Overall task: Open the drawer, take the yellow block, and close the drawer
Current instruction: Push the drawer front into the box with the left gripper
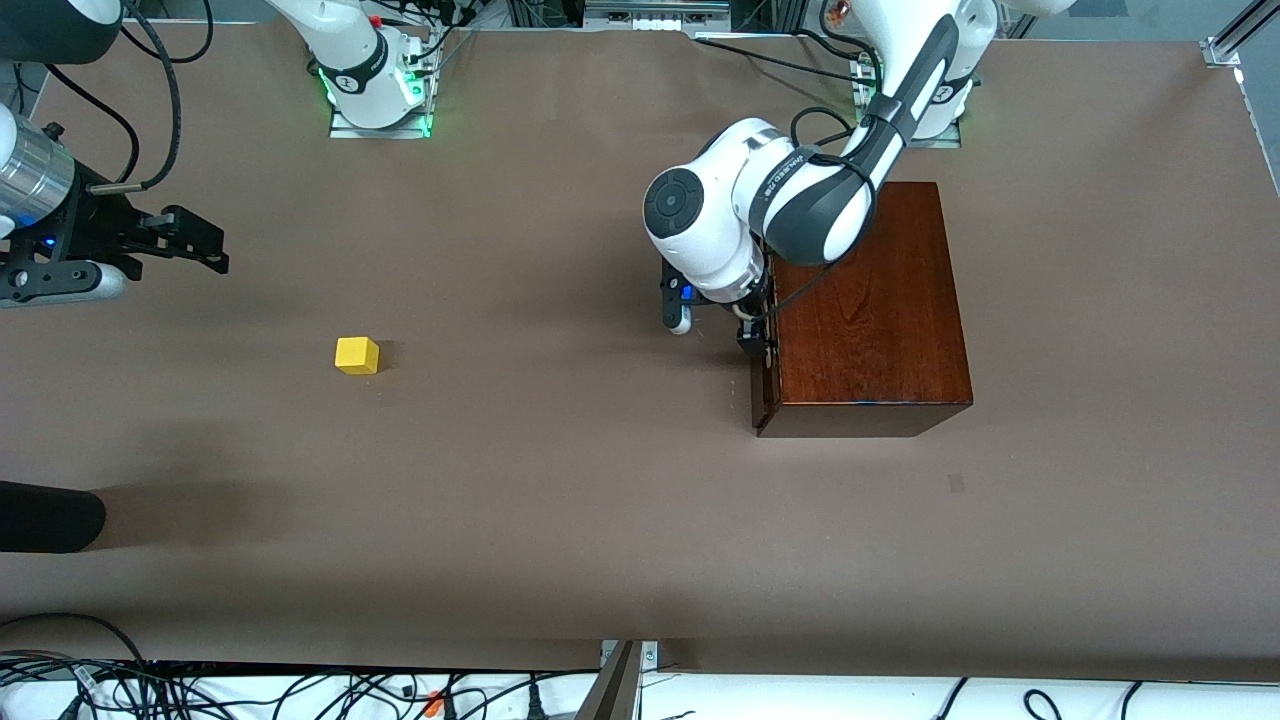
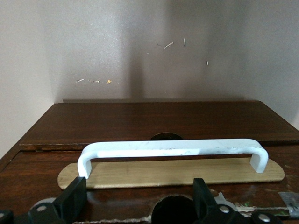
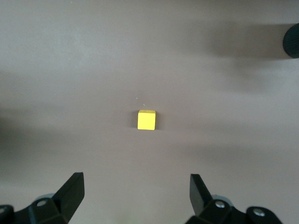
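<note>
Nearest the front camera is bare brown bench (image 1: 600, 520); up from it the yellow block (image 1: 357, 355) sits alone on the surface toward the right arm's end, well apart from the dark wooden box (image 1: 870, 310) at the left arm's end. So the block is already out, and the drawer (image 1: 765, 395) looks shut or very nearly so, its front almost flush with the box. The left gripper (image 1: 752, 335) hangs right at that front, seemingly placed to work the handle, though from here I cannot make out its fingers. The right gripper (image 1: 195, 240) hovers over the bench at the right arm's end, fingers spread, holding nothing

From the left wrist the white bar handle (image 2: 173, 151) runs across the drawer front (image 2: 154, 135) on a pale backing plate (image 2: 168, 171). The left fingers (image 2: 70, 200) stand wide, one to each side, just short of the bar and not touching it, lined up either to pull or to push

From the right wrist the block (image 3: 146, 120) lies centred between the open right fingers (image 3: 70, 191) on bare bench, well below them; I'd judge this arm is waiting above it
</note>
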You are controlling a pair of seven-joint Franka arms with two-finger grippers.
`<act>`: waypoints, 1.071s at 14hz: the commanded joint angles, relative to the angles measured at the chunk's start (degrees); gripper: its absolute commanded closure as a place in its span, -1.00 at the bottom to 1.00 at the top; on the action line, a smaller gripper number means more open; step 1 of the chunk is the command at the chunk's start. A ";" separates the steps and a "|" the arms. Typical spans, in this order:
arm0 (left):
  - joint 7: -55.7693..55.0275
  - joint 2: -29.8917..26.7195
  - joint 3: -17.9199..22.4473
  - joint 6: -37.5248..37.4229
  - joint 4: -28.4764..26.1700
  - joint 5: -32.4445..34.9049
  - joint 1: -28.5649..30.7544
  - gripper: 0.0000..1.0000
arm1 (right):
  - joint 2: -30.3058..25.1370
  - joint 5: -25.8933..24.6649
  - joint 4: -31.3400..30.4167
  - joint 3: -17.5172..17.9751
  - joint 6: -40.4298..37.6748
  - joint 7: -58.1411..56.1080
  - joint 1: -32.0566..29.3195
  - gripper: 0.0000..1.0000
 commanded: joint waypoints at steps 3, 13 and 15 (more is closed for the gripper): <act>-6.36 -2.36 -0.49 0.39 -0.98 1.83 -0.48 -1.00 | 0.98 -0.36 3.81 0.26 -1.43 0.52 -0.27 -1.00; -44.87 -9.29 -0.67 -7.59 10.54 -2.83 -4.89 -1.00 | 1.25 -0.36 3.63 0.09 -1.43 0.70 -0.53 -1.00; -45.07 -12.63 -0.93 -8.93 10.72 -4.31 -0.43 -1.00 | 1.25 -0.36 3.63 0.09 -1.34 0.70 -0.53 -1.00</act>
